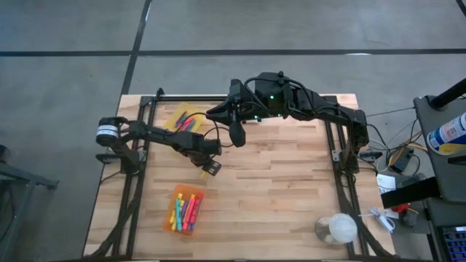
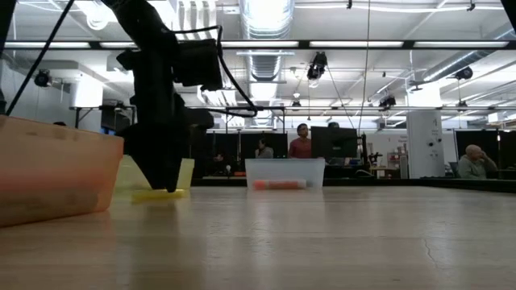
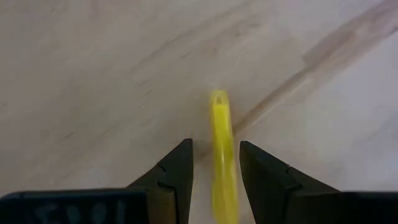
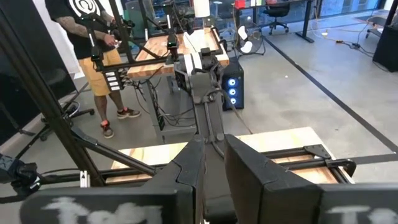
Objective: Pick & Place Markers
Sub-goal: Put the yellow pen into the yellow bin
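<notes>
We're low over the table with the left gripper (image 3: 214, 168), fingers spread, and the yellow marker (image 3: 221, 152) lies flat on the wood right between them, not yet pinched. Its long axis runs straight ahead along the fingers, so we judge a plain squeeze will catch it. The right gripper (image 1: 237, 135), pressed together, hangs farther back.
</notes>
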`<action>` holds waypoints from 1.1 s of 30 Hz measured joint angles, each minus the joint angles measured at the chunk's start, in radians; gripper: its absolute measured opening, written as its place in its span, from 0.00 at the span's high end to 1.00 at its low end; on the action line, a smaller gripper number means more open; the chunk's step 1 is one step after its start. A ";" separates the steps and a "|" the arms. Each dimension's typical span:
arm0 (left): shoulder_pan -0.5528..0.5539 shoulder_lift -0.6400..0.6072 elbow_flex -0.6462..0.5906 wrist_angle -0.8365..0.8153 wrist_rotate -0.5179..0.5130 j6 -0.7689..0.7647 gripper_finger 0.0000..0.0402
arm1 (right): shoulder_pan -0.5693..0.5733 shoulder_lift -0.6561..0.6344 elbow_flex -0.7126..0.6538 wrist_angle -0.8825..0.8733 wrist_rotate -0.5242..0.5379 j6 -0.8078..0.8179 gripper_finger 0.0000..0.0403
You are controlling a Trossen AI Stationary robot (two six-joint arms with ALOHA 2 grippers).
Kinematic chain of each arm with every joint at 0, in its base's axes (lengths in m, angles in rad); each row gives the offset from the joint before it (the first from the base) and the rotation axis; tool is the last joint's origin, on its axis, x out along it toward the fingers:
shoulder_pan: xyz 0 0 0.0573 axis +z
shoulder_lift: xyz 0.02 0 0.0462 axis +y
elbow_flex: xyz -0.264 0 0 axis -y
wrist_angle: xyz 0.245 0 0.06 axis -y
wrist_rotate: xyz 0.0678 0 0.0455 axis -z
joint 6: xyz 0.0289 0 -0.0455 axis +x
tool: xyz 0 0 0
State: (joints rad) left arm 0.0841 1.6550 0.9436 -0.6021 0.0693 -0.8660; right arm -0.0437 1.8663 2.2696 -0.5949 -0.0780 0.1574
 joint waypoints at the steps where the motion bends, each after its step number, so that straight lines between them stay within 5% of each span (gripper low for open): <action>1: 0.000 0.008 0.000 0.001 -0.006 0.004 0.69 | 0.000 0.000 0.000 0.000 0.000 0.000 0.86; 8: 0.000 0.032 0.001 -0.003 -0.009 0.067 0.72 | 0.000 0.000 0.000 0.000 0.000 -0.003 0.86; 20: 0.013 0.018 0.001 -0.016 0.000 0.102 0.93 | 0.000 0.000 0.000 0.000 0.000 -0.011 0.86; 33: 0.075 -0.195 0.000 -0.078 -0.036 0.120 0.93 | 0.000 0.000 0.000 0.000 0.000 -0.008 0.86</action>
State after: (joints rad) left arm 0.1590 1.4599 0.9436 -0.6798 0.0330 -0.7456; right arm -0.0441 1.8668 2.2696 -0.5947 -0.0776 0.1497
